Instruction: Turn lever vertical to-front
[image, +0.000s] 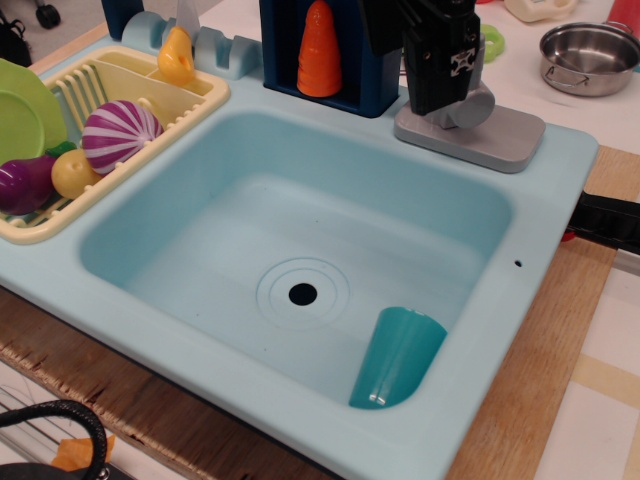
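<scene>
The grey lever (476, 106) stands at the sink's back right corner on its flat grey base plate (505, 137). Only its round pivot and a bit of the arm show. My black gripper (440, 72) comes down from the top edge, right over and against the lever's arm, and hides most of it. The fingers merge with the dark body, so I cannot tell whether they are closed on the arm.
An orange toy carrot (319, 50) stands in a dark blue holder (372, 92) left of the lever. A steel pot (590, 55) sits at the back right. A teal cup (400, 355) lies in the light blue sink (190, 250). A yellow dish rack (195, 95) holds toy food at left.
</scene>
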